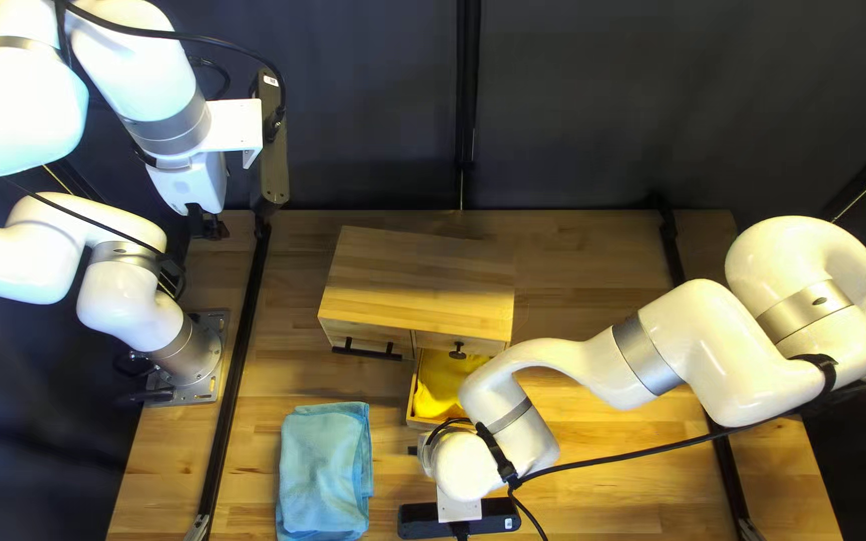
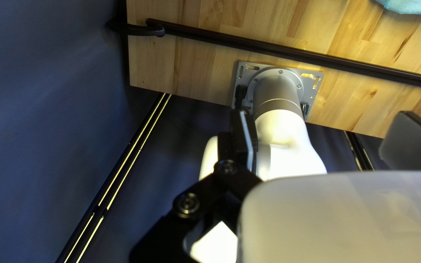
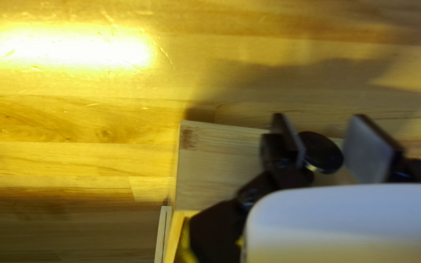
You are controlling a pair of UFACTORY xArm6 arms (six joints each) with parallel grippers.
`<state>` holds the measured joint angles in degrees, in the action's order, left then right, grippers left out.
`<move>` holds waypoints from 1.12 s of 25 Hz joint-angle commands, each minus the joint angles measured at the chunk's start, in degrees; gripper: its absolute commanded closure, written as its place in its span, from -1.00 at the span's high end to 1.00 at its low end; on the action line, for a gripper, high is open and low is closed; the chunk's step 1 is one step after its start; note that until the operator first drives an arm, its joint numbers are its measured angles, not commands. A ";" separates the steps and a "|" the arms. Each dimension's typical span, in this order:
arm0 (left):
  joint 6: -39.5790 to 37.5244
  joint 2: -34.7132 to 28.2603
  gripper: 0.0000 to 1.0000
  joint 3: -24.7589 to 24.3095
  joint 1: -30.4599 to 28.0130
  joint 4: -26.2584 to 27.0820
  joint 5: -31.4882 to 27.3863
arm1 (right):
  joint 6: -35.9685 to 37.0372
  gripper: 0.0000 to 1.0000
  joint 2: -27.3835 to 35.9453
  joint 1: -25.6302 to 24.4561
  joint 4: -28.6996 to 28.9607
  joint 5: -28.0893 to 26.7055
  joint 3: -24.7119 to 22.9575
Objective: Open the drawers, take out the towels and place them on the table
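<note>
A wooden drawer box (image 1: 418, 289) stands mid-table. Its left drawer is closed behind a black bar handle (image 1: 364, 351). A right-hand drawer (image 1: 411, 398) is pulled out toward the near edge, and a yellow towel (image 1: 440, 387) lies inside it. A folded blue towel (image 1: 325, 469) lies on the table left of that drawer. In the right wrist view my right gripper (image 3: 327, 146) is open around the drawer front's black knob (image 3: 322, 151); one finger is against the knob, the other stands clear of it. My left gripper (image 2: 327, 142) is open and empty, raised over its own base.
The left arm's base plate (image 1: 200, 361) is bolted at the table's left edge. Black rails (image 1: 241, 330) run front to back along both sides of the table. A black cable (image 1: 628, 454) trails from the right wrist across the table.
</note>
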<state>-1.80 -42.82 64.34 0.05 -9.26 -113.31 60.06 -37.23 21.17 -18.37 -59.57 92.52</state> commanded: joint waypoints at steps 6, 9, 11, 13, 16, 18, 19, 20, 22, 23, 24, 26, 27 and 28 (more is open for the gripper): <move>0.00 0.00 1.00 0.00 0.00 0.00 0.00 | 0.47 1.00 4.30 -1.45 3.10 -9.07 3.50; 0.00 0.00 1.00 0.00 0.00 0.00 0.00 | 0.92 1.00 5.92 -2.49 3.27 -8.72 1.09; 0.00 0.00 1.00 0.00 0.00 0.00 0.00 | 1.36 1.00 7.13 -3.58 3.21 -7.82 -1.22; 0.00 0.00 1.00 0.00 0.00 0.00 0.00 | 1.90 1.00 7.48 -4.50 3.13 -7.09 -2.58; 0.00 0.00 1.00 0.00 0.00 0.00 0.00 | 2.56 1.00 7.39 -5.85 3.10 -5.79 -3.84; 0.00 0.00 1.00 0.00 0.00 0.00 0.00 | 2.74 1.00 6.93 -6.58 3.09 -5.14 -4.04; 0.00 0.00 1.00 0.00 0.00 0.00 0.00 | 2.74 1.00 6.77 -6.73 3.09 -5.01 -4.03; 0.00 0.00 1.00 0.00 0.00 0.00 0.00 | 2.93 1.00 6.32 -7.20 3.22 -4.61 -4.05; 0.00 0.00 1.00 0.00 0.00 0.00 0.00 | 3.07 1.00 6.00 -7.59 3.39 -4.22 -4.18; 0.00 0.00 1.00 0.00 0.00 0.00 0.00 | 3.07 1.00 5.93 -7.70 3.41 -4.10 -4.26; 0.00 0.00 1.00 0.00 0.00 0.00 0.00 | 3.08 1.00 5.87 -7.81 3.37 -3.98 -4.37; 0.00 0.00 1.00 0.00 0.00 0.00 0.00 | 3.24 1.00 5.49 -8.15 3.41 -3.83 -4.49; 0.00 0.00 1.00 0.00 0.00 0.00 0.00 | 3.21 1.00 5.45 -8.21 3.36 -3.78 -4.57; 0.00 0.00 1.00 0.00 0.00 0.00 0.00 | 3.04 1.00 5.40 -8.30 3.16 -3.70 -4.70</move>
<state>-1.80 -42.82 64.34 0.05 -9.26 -113.31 63.22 -31.70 13.03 -15.02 -63.41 87.97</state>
